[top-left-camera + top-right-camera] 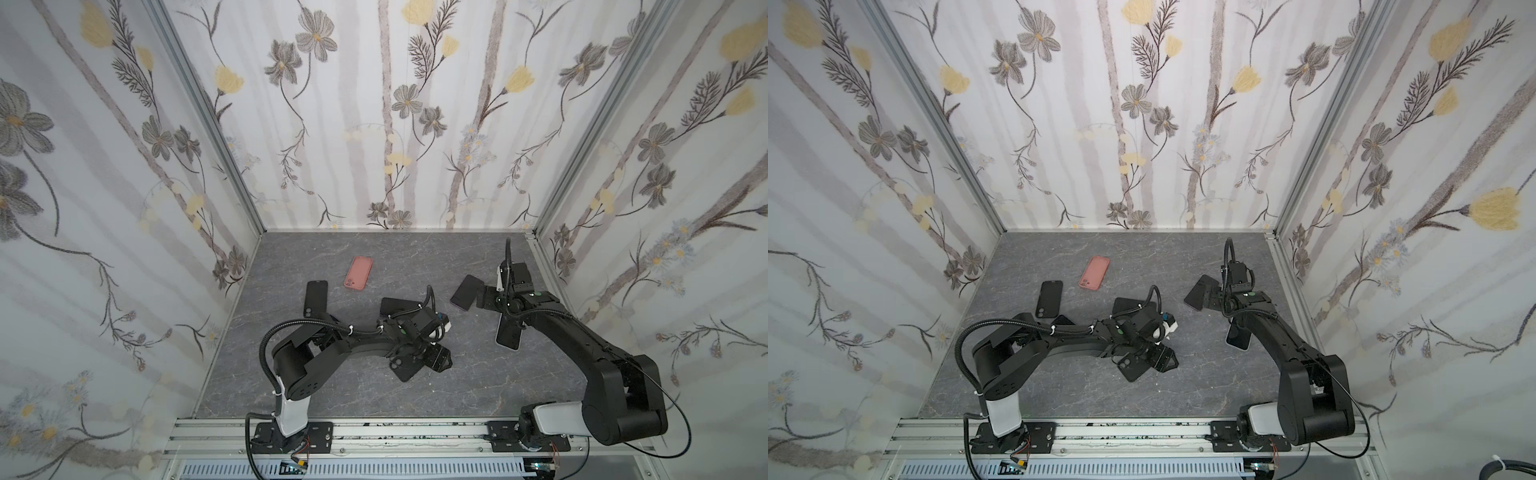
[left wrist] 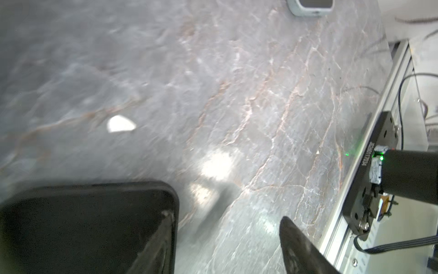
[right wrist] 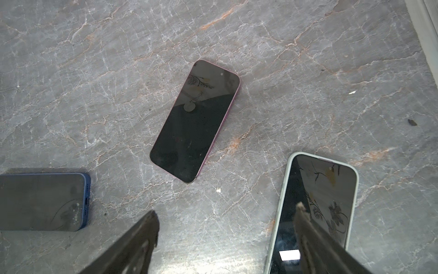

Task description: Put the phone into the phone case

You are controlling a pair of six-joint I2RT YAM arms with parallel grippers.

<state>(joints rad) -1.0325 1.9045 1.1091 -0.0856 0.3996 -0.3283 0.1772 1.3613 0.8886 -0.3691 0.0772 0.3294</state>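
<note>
We are working over the grey surface [image 1: 419, 257], where several phones and cases are lying flat.

The left jaws are standing wide apart and gripping nothing. In the left wrist view one finger [image 2: 156, 246] is sitting over the corner of the black case [image 2: 87, 225], and its partner is hanging over bare stone. The hand is still moving quickly, so we are not reading this as a pinning pose. The blur is keeping us from telling whether the finger is actually touching the case. In both top views this case is lying near the middle, toward the near edge, with its camera cutout at its left end.

The right jaws are also spread wide and empty, hovering on the right side over bare stone between phones. The pink-edged phone [image 3: 195, 121] is lying screen up just ahead of them, right of and farther back than the black case and well apart from it. We are taking it as the likely pick because the wrist camera is centring on it. A pale-edged phone [image 3: 331, 185] is lying partly beneath one right finger, and a blue-edged phone [image 3: 42, 201] is lying off to the other side.

A pink case [image 1: 358, 272] and a second black case [image 1: 316, 298] are sitting at the far left, away from both arms. No phone is in a case yet.
</note>
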